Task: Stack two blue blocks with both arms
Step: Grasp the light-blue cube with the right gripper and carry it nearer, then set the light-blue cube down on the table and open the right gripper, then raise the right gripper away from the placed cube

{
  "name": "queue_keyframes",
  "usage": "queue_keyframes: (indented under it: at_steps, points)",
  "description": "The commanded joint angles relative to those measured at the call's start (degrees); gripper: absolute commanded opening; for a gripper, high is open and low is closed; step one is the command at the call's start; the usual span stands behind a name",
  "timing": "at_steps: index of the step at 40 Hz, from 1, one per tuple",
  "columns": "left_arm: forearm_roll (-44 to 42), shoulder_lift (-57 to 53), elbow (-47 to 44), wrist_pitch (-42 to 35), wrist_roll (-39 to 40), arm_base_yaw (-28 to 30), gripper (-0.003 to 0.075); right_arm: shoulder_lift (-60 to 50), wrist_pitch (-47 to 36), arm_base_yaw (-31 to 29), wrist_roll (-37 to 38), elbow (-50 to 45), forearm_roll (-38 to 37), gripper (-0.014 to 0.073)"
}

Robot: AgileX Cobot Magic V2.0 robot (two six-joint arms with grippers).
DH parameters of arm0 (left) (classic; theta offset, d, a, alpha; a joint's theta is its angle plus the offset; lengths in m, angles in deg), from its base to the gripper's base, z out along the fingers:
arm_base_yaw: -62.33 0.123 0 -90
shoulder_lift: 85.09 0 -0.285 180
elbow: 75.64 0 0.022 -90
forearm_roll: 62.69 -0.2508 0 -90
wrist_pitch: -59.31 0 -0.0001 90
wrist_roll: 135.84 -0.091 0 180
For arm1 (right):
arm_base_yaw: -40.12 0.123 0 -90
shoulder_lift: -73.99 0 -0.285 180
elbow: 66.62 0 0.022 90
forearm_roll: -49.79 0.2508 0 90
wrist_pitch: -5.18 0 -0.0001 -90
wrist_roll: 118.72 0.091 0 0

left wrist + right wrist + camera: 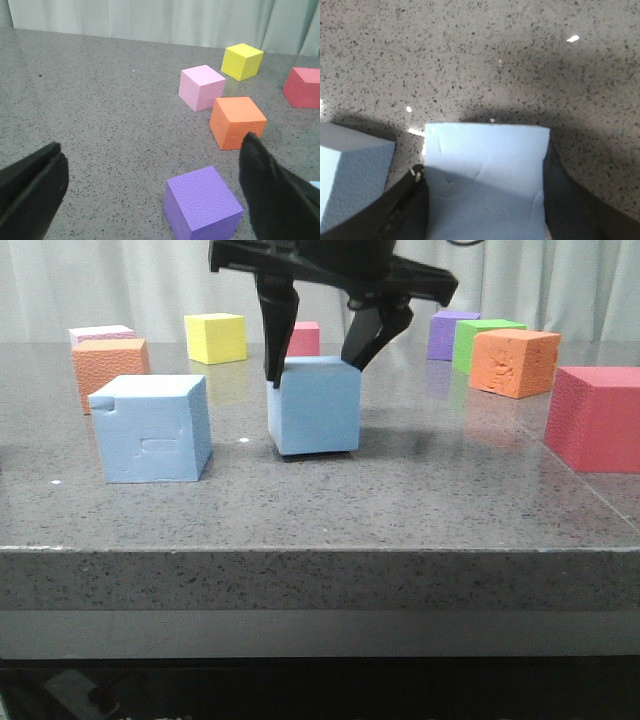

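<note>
A: Plain blue block near table centre, held just above the speckled grey table. Smooth faces, faint creases on top in the right wrist view.

B: Second one?

A: Notched blue block to the left, nearer the front edge, apart from the first. Corner notch at upper left, shallow rectangular dent on the front face. Edge of it seen in the right wrist view.

B: Surface and room?

A: Dark polished stone look, glossy, with reflections of the cubes. Pale curtain behind.

B: Right pincer?

A: Right pincer down over the plain block from above, black fingers astride the top edges. Right wrist view: fingers at both sides of the block, seemingly against it. Block lifted slightly; closed on it, as far as can be told.

B: Left pincer?

A: Left pincer seen only in its own wrist view. Spread wide, nothing between the fingers, above the table.

B: Other items?

A: Purple cube between the left fingers' line, lower down on the table. Beyond it orange cube, pink cube, yellow cube. At the right of the front view, large red cube, another orange cube, green cube.
</note>
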Motion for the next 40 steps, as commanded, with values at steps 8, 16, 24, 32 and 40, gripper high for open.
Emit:
queue_keyframes:
  at_steps: [8,16,24,32,40]
  points:
    - [0.3,0.3,2.0,-4.4,0.1,0.1,0.0673,-3.0,-1.6,0.0,-0.1,1.4,-0.3,0.0356]
    - [0.3,0.3,2.0,-4.4,0.1,0.1,0.0673,-3.0,-1.4,0.0,-0.1,1.4,-0.3,0.0532]
    - [0.3,0.3,2.0,-4.4,0.1,0.1,0.0673,-3.2,-1.7,0.0,-0.1,1.4,-0.3,0.0574]
    - [0.3,0.3,2.0,-4.4,0.1,0.1,0.0673,-4.8,0.4,0.0,-0.1,4.1,-0.3,0.0574]
    - [0.3,0.3,2.0,-4.4,0.1,0.1,0.0673,-7.1,0.0,0.0,-0.8,5.2,-0.3,0.0568]
